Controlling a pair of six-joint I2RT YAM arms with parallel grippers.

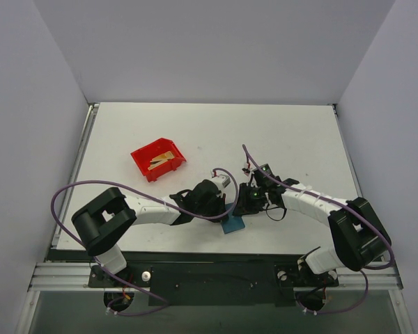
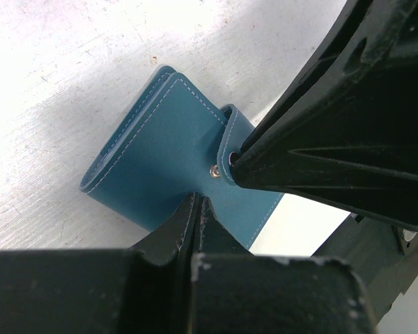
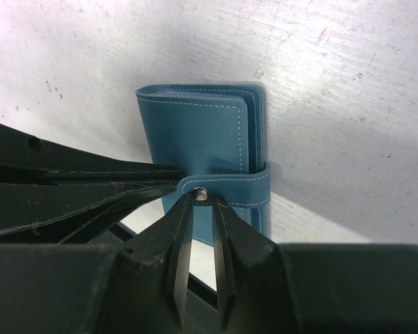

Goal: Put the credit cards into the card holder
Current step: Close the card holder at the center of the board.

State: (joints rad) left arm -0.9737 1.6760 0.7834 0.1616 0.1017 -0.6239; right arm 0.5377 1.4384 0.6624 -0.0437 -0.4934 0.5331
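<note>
A: Card holder, where is it sitting?

B: The card holder (image 1: 233,224) is lying folded shut on the worktop (image 1: 285,132), near the front edge, right where both arms are meeting. The snap tab (image 3: 230,188) is wrapping around its open side.

A: Left fingers?

B: The left fingers (image 2: 174,236) are pressing together with nothing showing between them. Their tips are resting on the teal cover just beside the tab's end.

A: Right?

B: The right fingers (image 3: 177,236) are sitting almost together, with a thin slit between them. The tips are touching the tab on either side of the metal snap (image 3: 200,194). I can't tell if they're actually pinching it.

A: Cards?

B: The credit cards (image 1: 160,161) are lying in the red bin (image 1: 143,161), well apart from the holder, to the left and farther back. They are overlapping, so the count is unclear.
</note>
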